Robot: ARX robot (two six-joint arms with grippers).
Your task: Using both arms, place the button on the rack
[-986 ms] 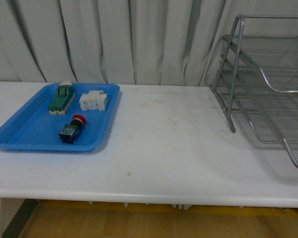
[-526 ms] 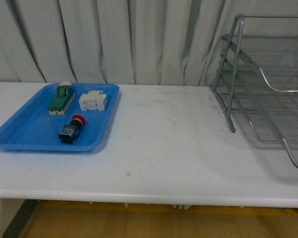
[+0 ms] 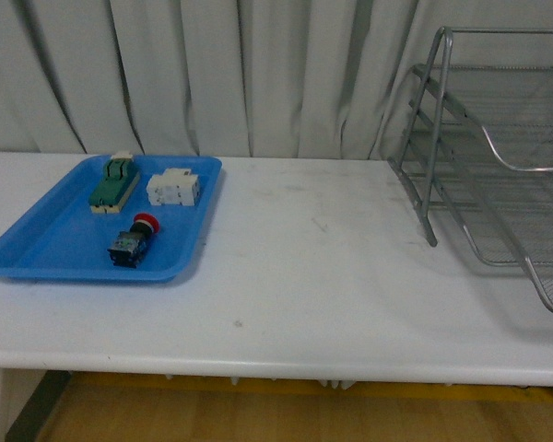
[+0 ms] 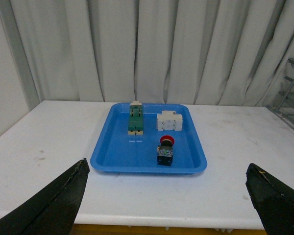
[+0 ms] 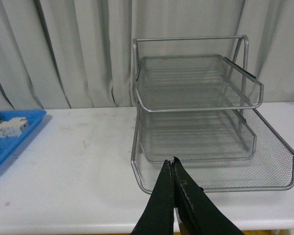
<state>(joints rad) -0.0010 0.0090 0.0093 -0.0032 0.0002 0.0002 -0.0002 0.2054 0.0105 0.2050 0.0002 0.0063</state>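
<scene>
The button [image 3: 134, 241], red cap on a dark body, lies in the blue tray [image 3: 37, 249] at the table's left; it also shows in the left wrist view [image 4: 165, 151]. The silver wire rack [image 3: 498, 157] stands at the right, seen whole in the right wrist view [image 5: 201, 117]. My left gripper [image 4: 166, 196] is open wide and empty, back from the table's front edge, facing the tray. My right gripper [image 5: 172, 164] is shut and empty, in front of the rack's lowest tier. Neither arm shows in the front view.
A green-and-cream switch [image 3: 114, 182] and a white blocky component [image 3: 173, 188] lie in the tray behind the button. A grey curtain [image 3: 212, 74] hangs behind the white table [image 3: 313, 267].
</scene>
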